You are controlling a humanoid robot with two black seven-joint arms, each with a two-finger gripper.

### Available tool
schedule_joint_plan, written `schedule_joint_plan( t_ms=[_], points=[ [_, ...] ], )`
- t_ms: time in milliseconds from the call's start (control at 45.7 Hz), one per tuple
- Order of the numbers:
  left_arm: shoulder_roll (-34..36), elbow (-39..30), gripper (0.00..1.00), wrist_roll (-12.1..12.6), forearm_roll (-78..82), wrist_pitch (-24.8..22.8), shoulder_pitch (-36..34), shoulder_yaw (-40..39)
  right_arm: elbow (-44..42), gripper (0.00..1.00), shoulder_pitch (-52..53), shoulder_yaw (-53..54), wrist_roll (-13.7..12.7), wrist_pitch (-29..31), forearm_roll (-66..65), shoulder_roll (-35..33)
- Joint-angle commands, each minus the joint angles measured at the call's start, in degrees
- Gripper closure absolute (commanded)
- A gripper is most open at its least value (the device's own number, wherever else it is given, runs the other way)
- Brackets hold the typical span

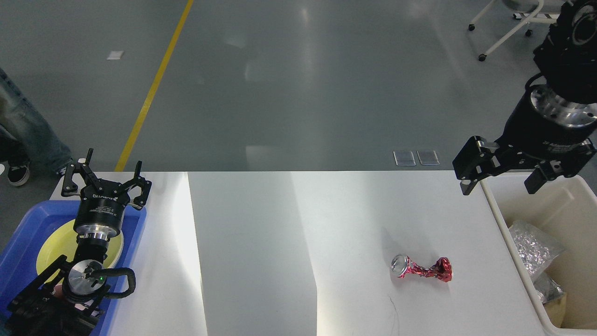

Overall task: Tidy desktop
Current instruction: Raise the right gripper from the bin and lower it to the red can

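Can crushed, red, lying on its side on desktop, near cream bin | right gripper high up, seen at bin's far left corner, fingers spread, empty | left gripper over blue tray, spread, empty | advice: descend straight, straddle the narrow twisted waist (ends flare), close gently.

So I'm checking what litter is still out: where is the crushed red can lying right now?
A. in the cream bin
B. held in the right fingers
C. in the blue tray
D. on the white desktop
D: the crushed red can lies on the white desktop, apart from both grippers.
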Motion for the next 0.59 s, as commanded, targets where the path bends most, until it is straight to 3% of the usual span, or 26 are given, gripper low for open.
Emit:
schedule_joint_plan(
  t_ms=[0, 568],
  points=[
    [0.0, 0.0, 0.03, 0.09, 0.0, 0.0, 0.0, 0.01, 7.03, 0.0, 1.48, -0.06, -0.55, -7.76, 1.34, 0.09],
    [0.0, 0.0, 0.03, 0.09, 0.0, 0.0, -0.09, -0.08, 2.83, 0.0, -2.55, -1.82, -1.78, -9.35, 6.78, -0.53]
  ],
)
